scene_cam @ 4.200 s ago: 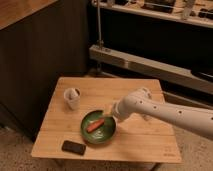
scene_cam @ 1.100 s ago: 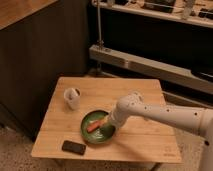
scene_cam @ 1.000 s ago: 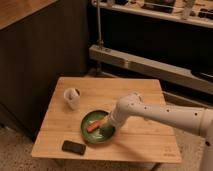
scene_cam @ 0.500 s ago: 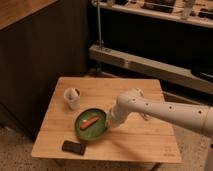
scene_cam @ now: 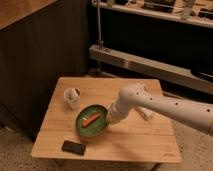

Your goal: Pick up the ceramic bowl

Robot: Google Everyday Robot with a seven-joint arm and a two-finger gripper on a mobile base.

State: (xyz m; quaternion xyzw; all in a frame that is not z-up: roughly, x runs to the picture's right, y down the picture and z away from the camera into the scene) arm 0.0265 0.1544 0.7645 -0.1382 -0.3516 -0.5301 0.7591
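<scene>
The dark-green ceramic bowl (scene_cam: 84, 128) is at the middle of the wooden table (scene_cam: 135, 142), tilted with its right side raised. An orange stick-shaped item (scene_cam: 92, 119) lies inside it. My gripper (scene_cam: 109, 118) is at the bowl's right rim, at the end of the white arm (scene_cam: 165, 107) that comes in from the right. It is shut on the rim and holds the bowl slightly above the tabletop.
A small white mug (scene_cam: 73, 97) stands left of the bowl, toward the back. A flat black object (scene_cam: 73, 147) lies near the table's front edge. A pale object (scene_cam: 146, 114) lies behind the arm. A metal rack (scene_cam: 150, 62) runs behind the table and a dark cabinet stands to the left.
The bowl has risen off the table and tilted, shifting a little left and back with the gripper on its right rim. The mug and the black object have not moved.
</scene>
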